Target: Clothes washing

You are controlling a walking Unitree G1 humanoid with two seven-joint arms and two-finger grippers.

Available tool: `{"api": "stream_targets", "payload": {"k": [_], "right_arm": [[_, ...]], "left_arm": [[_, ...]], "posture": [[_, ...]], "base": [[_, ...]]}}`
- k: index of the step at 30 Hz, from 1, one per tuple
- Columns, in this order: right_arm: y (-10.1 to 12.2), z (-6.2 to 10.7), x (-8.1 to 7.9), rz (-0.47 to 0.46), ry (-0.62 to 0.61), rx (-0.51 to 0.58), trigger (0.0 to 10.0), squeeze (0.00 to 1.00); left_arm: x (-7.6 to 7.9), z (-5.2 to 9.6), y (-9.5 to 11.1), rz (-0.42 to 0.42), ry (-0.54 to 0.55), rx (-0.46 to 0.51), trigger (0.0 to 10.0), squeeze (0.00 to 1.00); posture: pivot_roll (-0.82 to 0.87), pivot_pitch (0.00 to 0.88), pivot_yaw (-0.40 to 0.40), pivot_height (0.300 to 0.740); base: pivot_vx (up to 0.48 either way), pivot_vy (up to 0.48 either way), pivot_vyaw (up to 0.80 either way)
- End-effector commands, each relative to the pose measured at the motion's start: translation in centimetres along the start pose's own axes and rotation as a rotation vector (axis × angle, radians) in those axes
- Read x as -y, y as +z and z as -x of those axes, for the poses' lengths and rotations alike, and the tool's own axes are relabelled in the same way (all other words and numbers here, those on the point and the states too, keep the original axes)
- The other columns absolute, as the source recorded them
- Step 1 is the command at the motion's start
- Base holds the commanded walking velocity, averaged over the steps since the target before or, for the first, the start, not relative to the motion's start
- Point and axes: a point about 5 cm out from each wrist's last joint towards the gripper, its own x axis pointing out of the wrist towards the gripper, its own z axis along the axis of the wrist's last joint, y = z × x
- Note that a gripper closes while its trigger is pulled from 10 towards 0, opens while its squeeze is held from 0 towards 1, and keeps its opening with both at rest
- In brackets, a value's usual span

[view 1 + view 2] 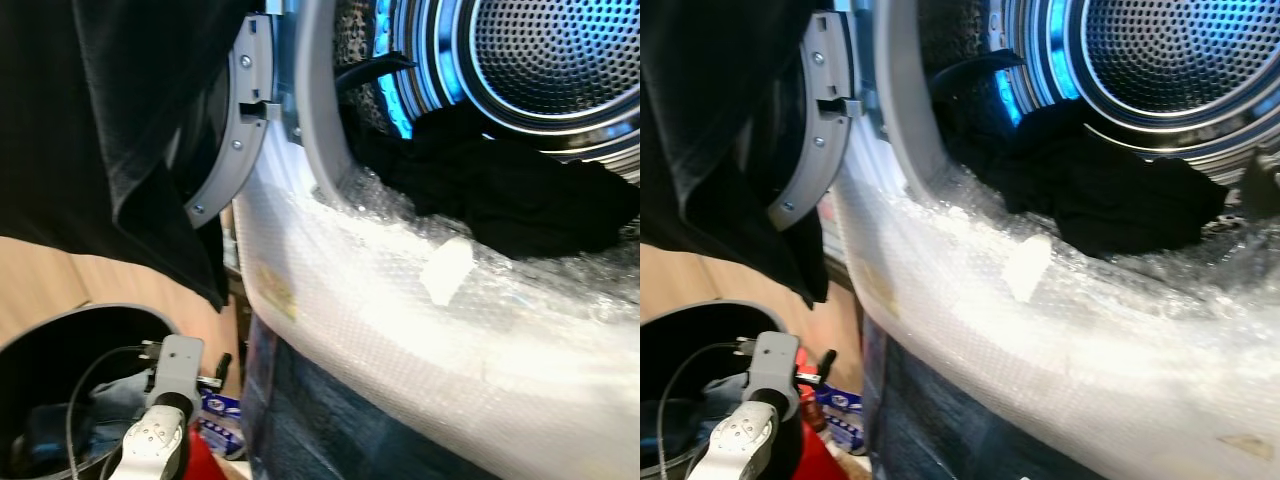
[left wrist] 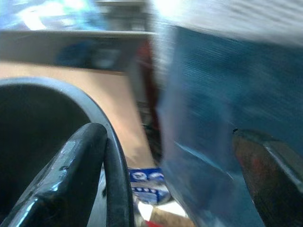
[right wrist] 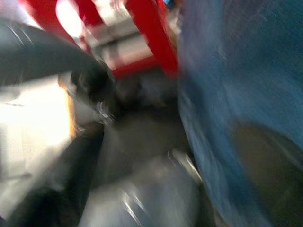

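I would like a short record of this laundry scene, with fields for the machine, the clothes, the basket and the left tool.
machine: washer drum lit blue, door open, front wrapped in bubble wrap
clothes: black garment lying across the drum opening; another dark cloth hanging at upper left
basket: black round bin on the floor, clothes inside
left tool: left tool open, over the bin's rim
right tool: view too blurred to tell

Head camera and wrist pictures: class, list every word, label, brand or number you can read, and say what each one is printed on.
None can be read.
Blue and white package on the floor beside the washing machine: printing too small and blurred.
Yellowish sticker under the bubble wrap: washed out, unreadable.
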Motion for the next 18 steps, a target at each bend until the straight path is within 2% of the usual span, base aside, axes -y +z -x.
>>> {"api": "stream_targets", "payload": {"k": [1,3,4,5,6,8,10,13,17,18], "right_arm": [[-0.6,0.3,0.9,-0.04,-0.074,0.0,10.0,0.0],[-0.8,0.2,0.9,-0.05,-0.086,-0.003,10.0,0.0],[-1.4,0.1,0.6,-0.061,-0.082,-0.018,10.0,0.0],[-2.8,0.0,0.3,-0.126,-0.09,-0.039,10.0,0.0],[-3.2,0.0,0.3,-0.144,-0.094,-0.043,10.0,0.0],[-3.6,0.0,0.2,-0.166,-0.102,-0.047,10.0,0.0],[-3.8,-0.1,0.2,-0.169,-0.102,-0.051,10.0,0.0],[-4.1,-0.2,0.1,-0.173,-0.106,-0.056,10.0,0.0],[-3.9,-0.4,0.3,-0.182,-0.121,-0.041,10.0,0.0],[-3.5,-0.6,0.4,-0.181,-0.125,-0.03,10.0,0.0]], "left_arm": [[3.7,0.3,-2.1,-0.017,-0.212,-0.113,10.0,0.0],[3.9,0.5,-1.9,-0.037,-0.235,-0.101,10.0,0.0],[3.7,0.7,-0.8,-0.056,-0.229,-0.072,10.0,0.0],[2.6,1.7,1.7,-0.088,-0.234,-0.028,10.0,0.0],[2.4,2.0,2.4,-0.097,-0.241,-0.019,10.0,0.0],[2.4,2.6,3.0,-0.071,-0.283,-0.032,10.0,0.0],[2.4,2.9,3.2,-0.079,-0.313,-0.05,10.0,0.0],[2.2,3.2,3.6,-0.08,-0.308,-0.087,10.0,0.0],[1.6,3.0,4.2,-0.018,-0.222,-0.102,10.0,0.0],[0.8,2.6,4.5,0.064,-0.136,-0.109,10.0,0.0]], "posture": [[-0.02,0.0,-0.044,0.74],[-0.02,0.0,-0.039,0.74],[-0.02,0.0,-0.039,0.74],[-0.02,0.0,-0.024,0.74],[-0.02,0.0,-0.024,0.74],[-0.01,0.0,-0.026,0.74],[-0.01,0.0,-0.024,0.74],[0.0,0.0,-0.019,0.74],[0.0,0.0,-0.016,0.74],[0.0,0.0,-0.017,0.74]], "base": [[0.0,0.0,0.0],[0.0,0.0,0.0],[0.0,0.0,0.0],[0.0,0.0,0.0],[0.0,0.0,0.0],[0.0,0.0,0.0],[0.0,0.0,0.0],[0.0,0.0,0.0],[0.0,0.0,0.0],[0.0,0.0,0.0]]}}
